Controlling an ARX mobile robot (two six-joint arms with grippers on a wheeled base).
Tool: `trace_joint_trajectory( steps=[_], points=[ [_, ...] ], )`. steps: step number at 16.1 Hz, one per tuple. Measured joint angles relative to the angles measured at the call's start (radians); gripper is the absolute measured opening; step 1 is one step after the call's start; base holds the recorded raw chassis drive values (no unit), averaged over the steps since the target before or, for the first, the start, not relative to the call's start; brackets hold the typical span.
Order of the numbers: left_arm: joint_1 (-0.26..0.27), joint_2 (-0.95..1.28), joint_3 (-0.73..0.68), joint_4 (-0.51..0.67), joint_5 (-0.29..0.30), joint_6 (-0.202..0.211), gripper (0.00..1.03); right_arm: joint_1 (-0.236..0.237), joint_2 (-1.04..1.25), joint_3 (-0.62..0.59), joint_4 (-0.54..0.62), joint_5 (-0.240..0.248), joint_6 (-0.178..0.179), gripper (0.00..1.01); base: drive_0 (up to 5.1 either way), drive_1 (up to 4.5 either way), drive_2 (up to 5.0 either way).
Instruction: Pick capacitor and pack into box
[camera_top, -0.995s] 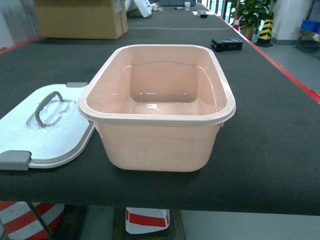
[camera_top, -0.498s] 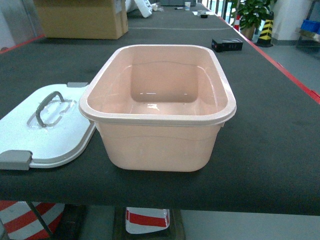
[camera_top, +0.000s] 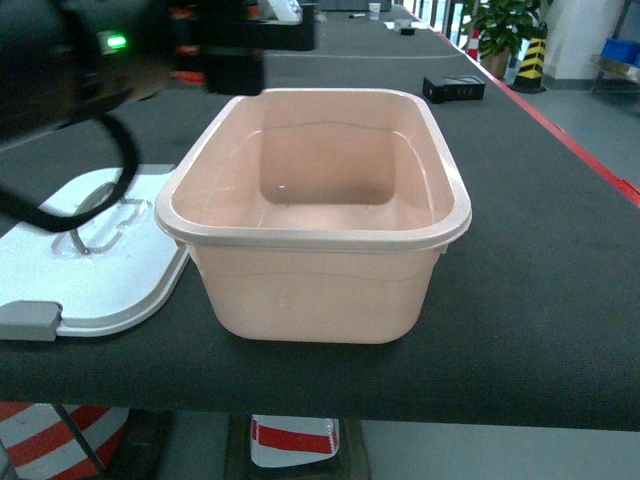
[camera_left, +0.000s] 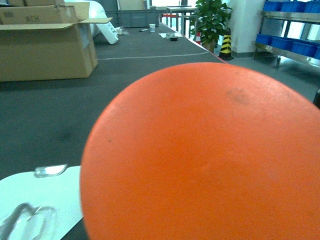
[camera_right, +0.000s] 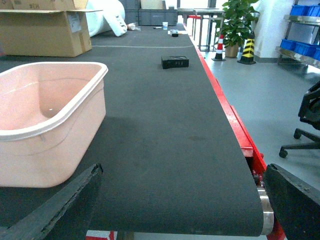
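Sitting on the long black table (camera_top: 540, 250): open pale pink plastic box (camera_top: 315, 225), flat white lid (camera_top: 95, 260) touching its left side. Above the box's left part, left gripper (camera_top: 235, 45), closed on a round orange object (camera_left: 205, 155). Right gripper (camera_right: 180, 200) fingers wide apart, near the table edge.

The pink box (camera_right: 47, 117) is seen at left on the dark table (camera_right: 165, 150), framed below by the right gripper's (camera_right: 182, 210) spread fingers (camera_right: 60, 210).
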Motion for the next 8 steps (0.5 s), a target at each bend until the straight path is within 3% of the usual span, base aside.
trace_joint_trajectory(
  steps=[3, 6, 8],
  points=[
    [-0.034, 0.153, 0.181, -0.061, 0.003, -0.028, 0.45, 0.0, 0.0, 0.0, 0.0, 0.0, 0.0, 0.98, 0.0, 0.0, 0.0],
    [-0.048, 0.209, 0.204, -0.057, 0.009, -0.029, 0.69, 0.0, 0.0, 0.0, 0.0, 0.0, 0.0, 0.98, 0.0, 0.0, 0.0],
    [-0.052, 0.186, 0.173, -0.046, 0.014, -0.03, 0.94, 0.0, 0.0, 0.0, 0.0, 0.0, 0.0, 0.98, 0.0, 0.0, 0.0]
  ],
)
